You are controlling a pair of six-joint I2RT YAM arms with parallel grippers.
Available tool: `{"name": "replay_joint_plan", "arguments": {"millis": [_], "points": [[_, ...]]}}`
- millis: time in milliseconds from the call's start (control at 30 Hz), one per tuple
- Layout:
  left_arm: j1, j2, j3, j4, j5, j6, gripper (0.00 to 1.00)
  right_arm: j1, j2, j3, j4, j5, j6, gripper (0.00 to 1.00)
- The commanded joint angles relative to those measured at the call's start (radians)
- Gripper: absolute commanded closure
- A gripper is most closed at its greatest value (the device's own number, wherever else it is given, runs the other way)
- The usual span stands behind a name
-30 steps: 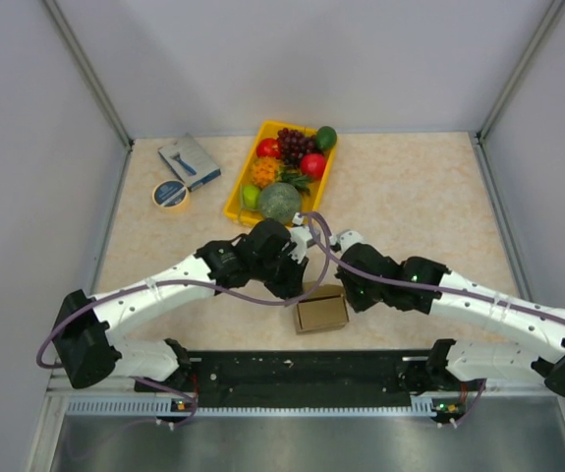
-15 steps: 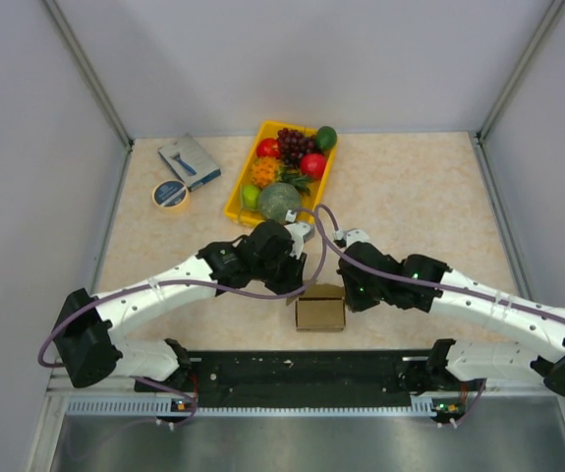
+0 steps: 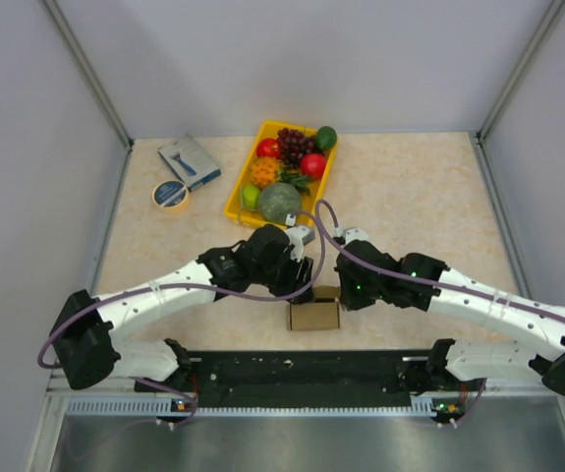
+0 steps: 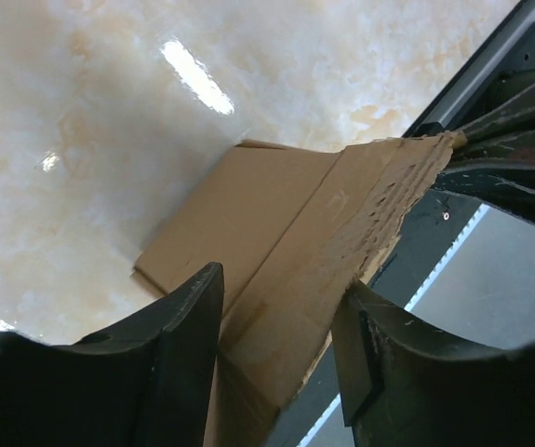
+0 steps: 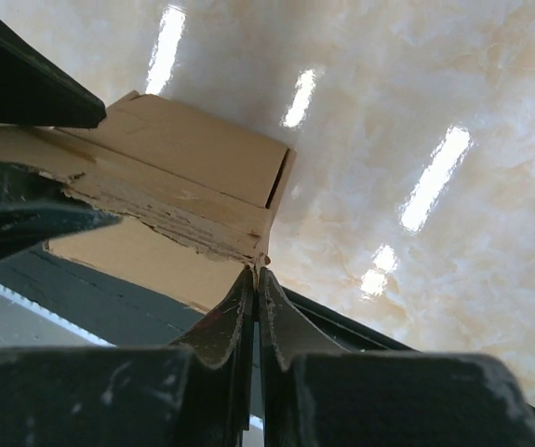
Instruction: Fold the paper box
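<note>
The paper box (image 3: 313,315) is brown corrugated cardboard, partly folded into a small block near the table's front edge, between my two arms. My left gripper (image 3: 300,287) is at its far left side. In the left wrist view its fingertips (image 4: 202,307) stand part way apart, open around a cardboard panel (image 4: 276,205). My right gripper (image 3: 346,292) is at the box's right side. In the right wrist view the right gripper (image 5: 258,270) is shut and pinches a ragged corner of the box (image 5: 193,154).
A yellow tray (image 3: 235,202) of toy fruit stands behind the grippers. A blue-grey packet (image 3: 189,160) and a tape roll (image 3: 171,194) lie at the far left. The black base rail (image 3: 311,369) runs just in front of the box. Grey walls close in both sides.
The box has shifted slightly left. The box still looks about as wide and as open as before.
</note>
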Motion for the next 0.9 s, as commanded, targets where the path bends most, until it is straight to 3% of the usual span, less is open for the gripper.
{"name": "replay_joint_plan", "arguments": {"millis": [0, 333, 667, 867], "points": [[-0.016, -0.029, -0.042, 0.112, 0.061, 0.000, 0.45, 0.004, -0.013, 0.048, 0.083, -0.016, 0.029, 1.00], [-0.048, -0.029, -0.131, 0.192, 0.050, 0.092, 0.35, 0.004, -0.005, 0.043, 0.083, -0.008, 0.026, 1.00], [-0.073, -0.044, -0.211, 0.290, -0.056, 0.089, 0.62, 0.003, 0.007, 0.057, 0.080, -0.084, 0.050, 1.00], [-0.079, -0.055, -0.210, 0.298, -0.071, 0.094, 0.65, 0.004, 0.021, 0.045, 0.075, -0.071, 0.079, 1.00]]}}
